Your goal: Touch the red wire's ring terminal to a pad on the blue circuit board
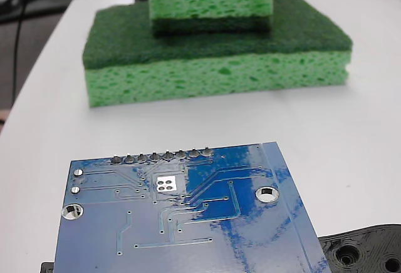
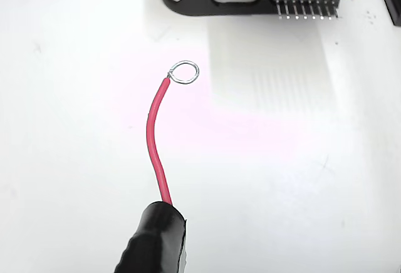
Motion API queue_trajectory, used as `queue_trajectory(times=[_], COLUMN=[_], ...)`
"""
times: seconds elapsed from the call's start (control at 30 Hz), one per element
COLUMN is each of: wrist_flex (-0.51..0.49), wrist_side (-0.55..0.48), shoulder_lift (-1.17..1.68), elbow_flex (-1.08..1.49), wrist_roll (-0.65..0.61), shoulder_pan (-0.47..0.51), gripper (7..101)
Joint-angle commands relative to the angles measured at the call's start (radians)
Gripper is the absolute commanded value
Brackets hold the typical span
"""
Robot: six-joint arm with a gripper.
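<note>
On a white counter (image 1: 369, 141), two green sponges (image 1: 216, 51) sit stacked toward the far edge in the fixed view, the smaller one resting on the dark scouring face of the larger. Nearer the camera, at the near edge of the counter, the blue circuit board (image 1: 188, 223) lies flat with its glossy traces catching the light. A row of solder pins (image 1: 161, 156) runs along its far edge, and round silver-rimmed mounting holes (image 1: 267, 194) sit toward its left and right sides. A black plastic part (image 1: 366, 251) with holes juts in at the lower right corner of that view, just beside the board.

Just in front of the middle of the pin row lies the pad (image 1: 166, 183), a small silver-grey square with four tiny holes, bare and untouched.

Over open counter in the wrist view, the red wire (image 2: 155, 141) curves up out of a black sleeve (image 2: 153, 242) at the bottom of the picture. Its ring terminal (image 2: 185, 72), a small silver loop, hangs over bare white surface, well apart from the board, whose pinned edge shows only at the top of that view.

The gripper holds the red wire by its black sleeve.
</note>
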Motion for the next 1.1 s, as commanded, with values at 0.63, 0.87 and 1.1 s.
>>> queue_trajectory(times=[0.63, 0.87, 1.1], wrist_flex=[-0.002, -0.002, -0.002], wrist_side=[0.129, 0.135, 0.138], shoulder_lift=[0.003, 0.003, 0.003], elbow_flex=[0.049, 0.048, 0.048], wrist_roll=[0.026, 0.032, 0.035], shoulder_pan=[-0.071, -0.071, -0.069], gripper=[100.3, 100.3, 100.3])
